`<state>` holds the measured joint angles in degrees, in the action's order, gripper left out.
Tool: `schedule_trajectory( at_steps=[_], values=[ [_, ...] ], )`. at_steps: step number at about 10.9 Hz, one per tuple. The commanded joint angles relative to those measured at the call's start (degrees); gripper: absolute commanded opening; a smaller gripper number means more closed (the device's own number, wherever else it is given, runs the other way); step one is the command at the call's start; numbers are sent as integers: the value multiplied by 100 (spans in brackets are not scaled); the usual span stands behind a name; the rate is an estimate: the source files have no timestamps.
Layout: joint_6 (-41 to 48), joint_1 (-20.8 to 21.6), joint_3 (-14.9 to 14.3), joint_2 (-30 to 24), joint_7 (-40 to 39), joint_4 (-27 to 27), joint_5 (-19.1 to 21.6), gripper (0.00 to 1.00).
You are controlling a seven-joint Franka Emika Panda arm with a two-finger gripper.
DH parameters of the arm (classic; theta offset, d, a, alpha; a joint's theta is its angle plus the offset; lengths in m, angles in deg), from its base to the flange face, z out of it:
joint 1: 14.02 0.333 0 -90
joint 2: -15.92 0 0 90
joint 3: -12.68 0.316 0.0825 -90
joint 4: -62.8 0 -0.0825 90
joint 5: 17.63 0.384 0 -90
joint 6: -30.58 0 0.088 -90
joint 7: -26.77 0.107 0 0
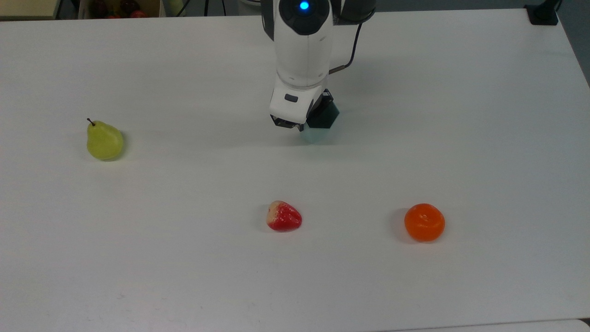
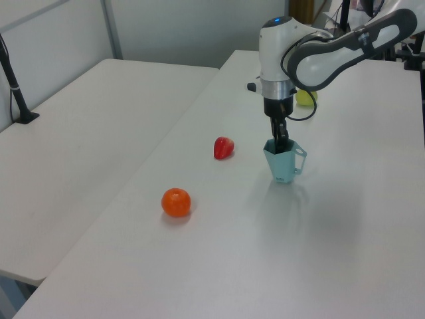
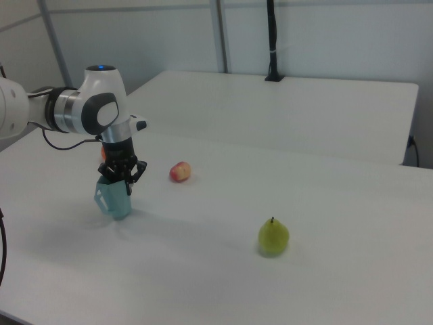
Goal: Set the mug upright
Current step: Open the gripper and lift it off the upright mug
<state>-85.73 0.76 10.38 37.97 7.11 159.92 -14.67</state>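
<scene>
Upright mug (image 2: 282, 164), apparently mid-table (image 1: 461, 138)

My white table (image 1: 461, 115) carries two loose things around the strawberry (image 1: 284, 216). The orange (image 1: 424, 222) sits to the top view's right of it, well apart. The pear (image 1: 104, 141) lies far off to the top view's left. The pale blue mug (image 2: 284, 161) is upright in my gripper beyond the strawberry.
</scene>
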Motion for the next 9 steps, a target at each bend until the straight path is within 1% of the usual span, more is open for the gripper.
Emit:
schedule_trajectory(
  at_steps=[1,2,3,4,6,7,8,9],
  values=[
    [-695,-19,28,-69,-434,229,153,5],
    [-769,-36,28,-68,-390,229,161,17],
    [-743,-36,28,-77,-346,220,170,48],
    [-726,-36,28,-77,-215,203,170,93],
    [-656,-36,19,-164,49,167,170,100],
    [-368,-36,2,-287,198,80,170,100],
    [105,-36,-33,-436,399,-51,74,100],
    [544,-36,-51,-681,645,-122,-127,100]
  ],
)
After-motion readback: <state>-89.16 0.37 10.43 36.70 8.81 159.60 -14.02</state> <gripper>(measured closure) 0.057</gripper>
